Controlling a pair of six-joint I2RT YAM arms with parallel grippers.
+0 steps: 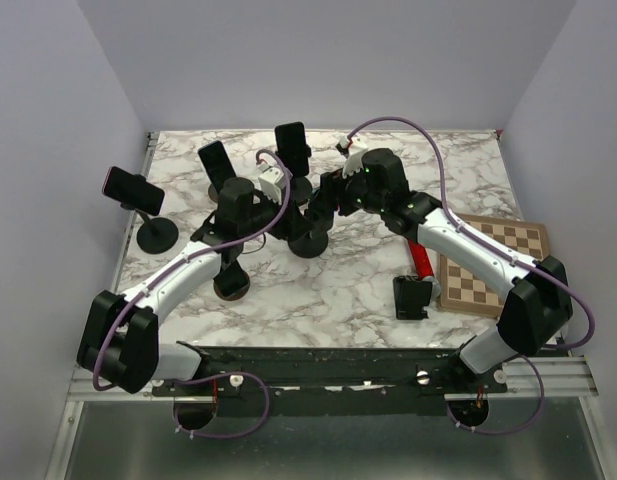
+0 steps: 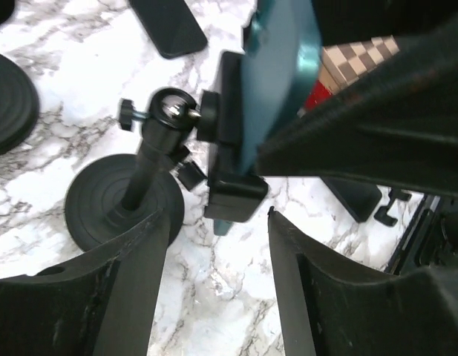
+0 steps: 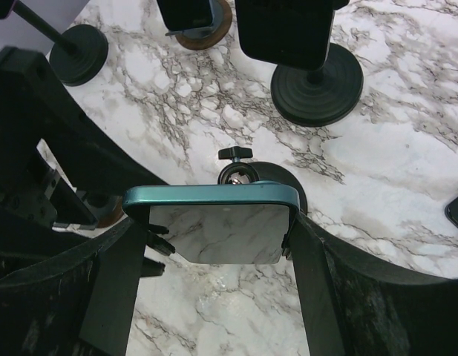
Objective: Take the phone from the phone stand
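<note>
The right end effector (image 3: 217,222) is closed on the teal-edged smartphone (image 3: 214,237) with a glossy screen, one finger pressing on each side edge. The smartphone sits in the black clamp (image 2: 229,141) of the black round-based phone stand (image 2: 139,170), which stands on the white marble counter (image 2: 214,311). The left end effector (image 2: 218,222) is open, with its fingers on either side of the clamp's lower end.

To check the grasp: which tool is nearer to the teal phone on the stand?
Right. The right tool has its fingers against both side edges of the teal phone; the left tool is open just below the stand's clamp.
</note>
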